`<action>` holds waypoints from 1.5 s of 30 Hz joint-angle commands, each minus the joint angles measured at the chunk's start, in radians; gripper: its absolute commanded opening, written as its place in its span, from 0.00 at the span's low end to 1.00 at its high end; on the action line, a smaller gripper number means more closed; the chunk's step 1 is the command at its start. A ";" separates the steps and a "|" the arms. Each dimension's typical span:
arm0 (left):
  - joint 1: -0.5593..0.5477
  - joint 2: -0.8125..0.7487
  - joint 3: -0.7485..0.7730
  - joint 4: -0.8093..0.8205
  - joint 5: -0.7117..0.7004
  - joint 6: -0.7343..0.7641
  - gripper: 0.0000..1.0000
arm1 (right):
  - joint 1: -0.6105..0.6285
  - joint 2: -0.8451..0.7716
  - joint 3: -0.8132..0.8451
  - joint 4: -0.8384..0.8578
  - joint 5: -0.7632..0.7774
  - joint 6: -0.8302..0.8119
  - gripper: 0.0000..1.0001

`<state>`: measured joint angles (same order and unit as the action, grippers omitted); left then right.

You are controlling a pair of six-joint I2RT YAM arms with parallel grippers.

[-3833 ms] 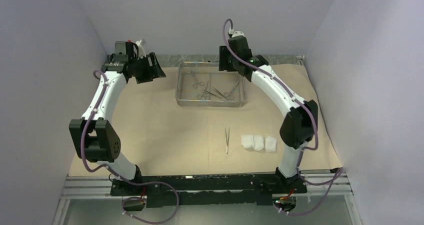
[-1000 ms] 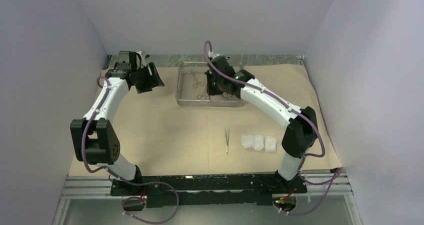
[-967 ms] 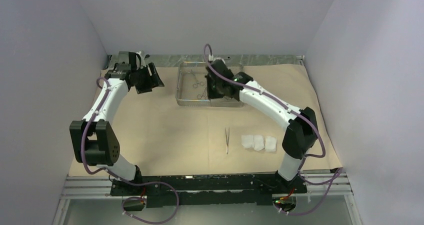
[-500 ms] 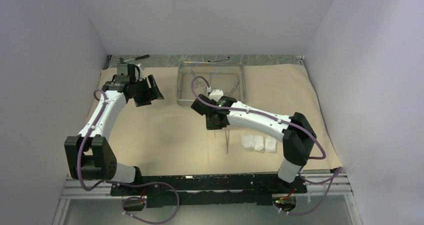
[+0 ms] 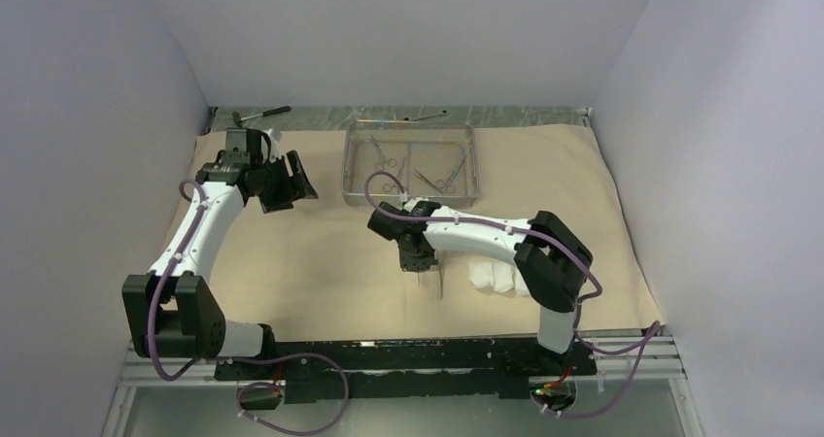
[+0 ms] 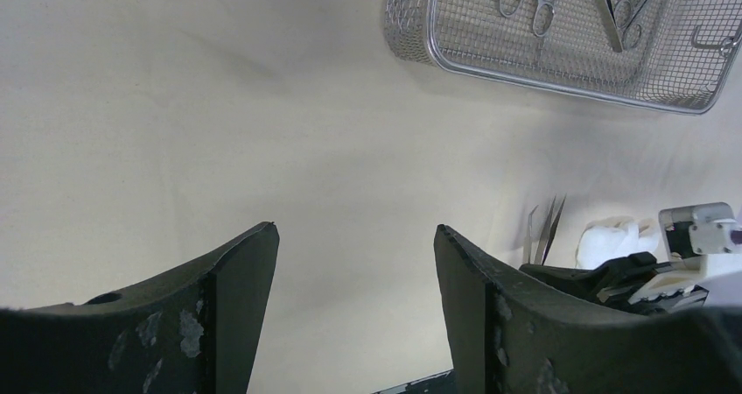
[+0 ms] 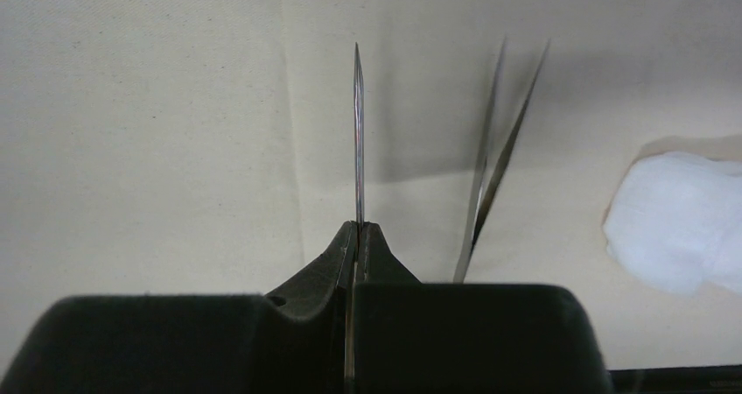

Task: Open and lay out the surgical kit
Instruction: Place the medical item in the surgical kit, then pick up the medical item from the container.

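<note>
Two slim steel pieces side by side in the right wrist view. One, a thin pointed steel instrument (image 7: 357, 131), pinched tight between the right fingers (image 7: 378, 263), tip straight ahead and away from them. Probably a second pair of tweezers seen edge-on, though impossible to confirm.

The other, the tweezers (image 7: 494, 162), flat on the wrap sheet (image 7: 157, 149), just beside the held piece on the side toward the nearest of the gauze pads (image 7: 678, 219). Long axis nearly parallel to the held piece, leaning slightly outward. Apart, not touching.

From above: right fingers low over the wrap sheet, toward its near edge and well short of the wire-mesh tray (image 5: 347, 170). Clamps (image 5: 389, 160) in the tray, not yet laid out. Right arm by far the nearer to the tweezers. Left fingers (image 6: 232, 280) spread wide and empty, hovering over bare wrap well off to the left of the tray.

Likely next need: set the held piece down parallel to the tweezers, keeping the gap, then release.

Against a second ago: right arm then over the tray, half a second ago between tray and tweezers, now down beside them. Left arm drawn slightly nearer, spread unchanged.
</note>
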<state>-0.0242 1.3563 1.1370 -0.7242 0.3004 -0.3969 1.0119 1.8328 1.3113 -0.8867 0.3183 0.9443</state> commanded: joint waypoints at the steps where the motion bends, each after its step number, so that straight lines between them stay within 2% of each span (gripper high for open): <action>1: -0.005 -0.041 0.002 -0.002 -0.001 0.020 0.72 | 0.004 0.030 0.013 0.043 -0.048 -0.036 0.00; 13: -0.005 -0.033 0.001 -0.001 -0.007 0.030 0.72 | -0.009 0.068 0.002 0.038 -0.116 -0.060 0.00; 17: -0.005 -0.030 0.013 -0.006 -0.010 0.030 0.72 | -0.022 0.032 -0.004 0.054 -0.119 -0.062 0.19; 25: -0.005 -0.034 0.038 -0.022 -0.024 0.033 0.73 | -0.100 -0.058 0.148 -0.001 -0.091 -0.133 0.43; 29: -0.005 -0.035 0.064 -0.040 -0.044 0.039 0.73 | -0.179 -0.115 0.244 0.057 -0.099 -0.303 0.48; 33: -0.005 -0.033 0.087 -0.046 -0.062 0.049 0.74 | -0.284 -0.118 0.302 0.186 -0.077 -0.536 0.49; 38: -0.005 0.018 0.151 0.002 -0.007 -0.006 0.74 | -0.453 -0.031 0.402 0.335 -0.283 -0.793 0.56; 40: -0.005 0.046 0.191 -0.006 0.029 0.001 0.74 | -0.485 0.038 0.477 0.326 -0.312 -0.874 0.58; 45: -0.005 0.069 0.207 -0.015 -0.001 0.044 0.74 | -0.506 0.313 0.779 0.109 -0.298 -1.047 0.58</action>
<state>-0.0242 1.4174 1.3140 -0.7509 0.2913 -0.3817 0.4938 1.9896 1.9194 -0.6537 0.0616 0.1074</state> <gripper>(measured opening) 0.736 0.587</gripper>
